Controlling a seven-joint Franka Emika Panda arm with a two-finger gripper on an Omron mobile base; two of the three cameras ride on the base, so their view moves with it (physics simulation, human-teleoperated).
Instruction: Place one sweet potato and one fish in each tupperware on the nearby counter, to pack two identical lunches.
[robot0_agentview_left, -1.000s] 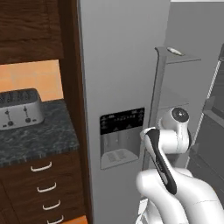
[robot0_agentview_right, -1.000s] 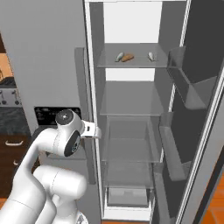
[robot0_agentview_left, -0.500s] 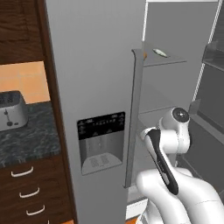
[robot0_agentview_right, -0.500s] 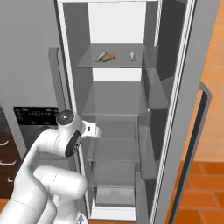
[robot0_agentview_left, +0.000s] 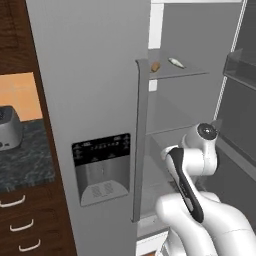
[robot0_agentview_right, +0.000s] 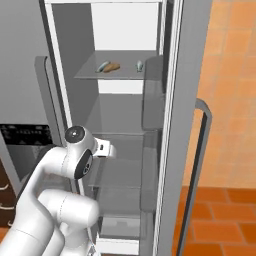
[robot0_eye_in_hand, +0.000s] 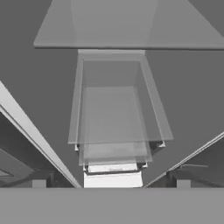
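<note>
Food sits on the top glass shelf (robot0_agentview_right: 90, 75) of the open fridge: a sweet potato (robot0_agentview_right: 113, 66) against one fish (robot0_agentview_right: 103, 66) near the shelf's front edge, another fish (robot0_agentview_right: 139, 65) apart toward its right end. Reaching so high risks clipping the shelf edge or nudging pieces backward. The arm is folded low before the middle shelves, hand looking down, gripper spread and empty.

arm (robot0_agentview_left: 200, 165): white, dark joints; rises from the base, folded at the elbow, forearm reaching forward.
wrist (robot0_agentview_right: 102, 148): level, pointing ahead; small white end piece past the dark round joint.
gripper: jaws spread wide, nothing between them; the hand camera looks forward and down.
</note>
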